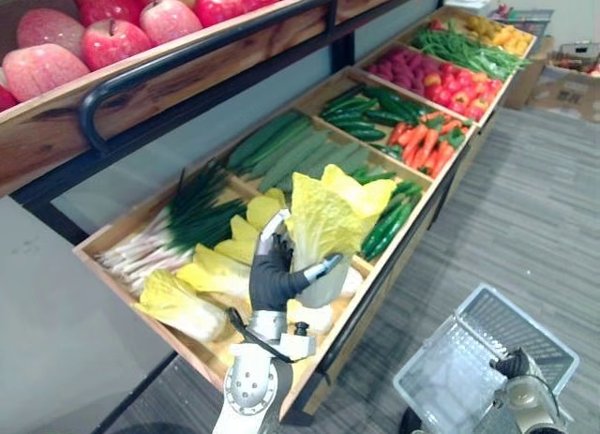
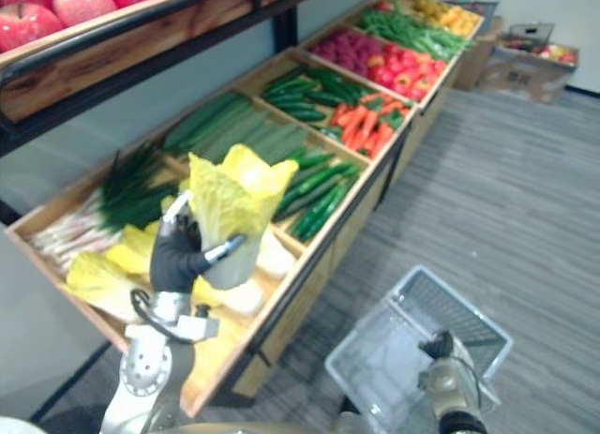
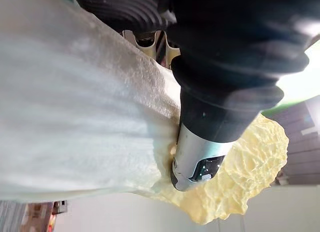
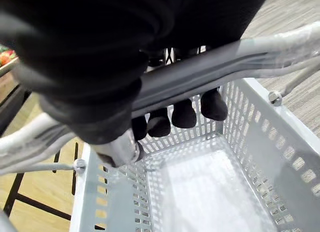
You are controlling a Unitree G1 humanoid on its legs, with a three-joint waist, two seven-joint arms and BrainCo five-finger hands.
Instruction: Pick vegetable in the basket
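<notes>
Closest to us, the right hand [image 4: 184, 113] has its fingers curled round the dark handle [image 4: 200, 79] of one grey mesh basket [image 4: 280, 157], which hangs under it. We see nothing inside the basket, so by our count it holds no vegetables.

Ahead of that hand and to its left, the left hand [image 1: 275, 276] is closed round the pale stalk end of one cabbage [image 1: 328, 214]. The thumb is on one side and the fingers on the other, and the yellow leaves stand up above the hand. The cabbage is held clear of the wooden stand [image 1: 386, 265], not resting in it.

So we judge the pick itself done and the task roughly halfway. What is left is to carry the cabbage across to the basket, well apart from the left hand, and let it go inside.

Directly under and beside the left hand lie the loose cabbages [image 1: 178, 305]. We count at least four, and those partly hidden by the hand may add to that.

Just past the left hand there is one bundle of spring onions [image 1: 183, 223], then a bin of long green gourds [image 1: 281, 148] and one of small cucumbers [image 1: 389, 218], too crowded to count.

Further off are carrots [image 1: 422, 143], and on the shelf above the left hand we count at least eight apples [image 1: 112, 31].
</notes>
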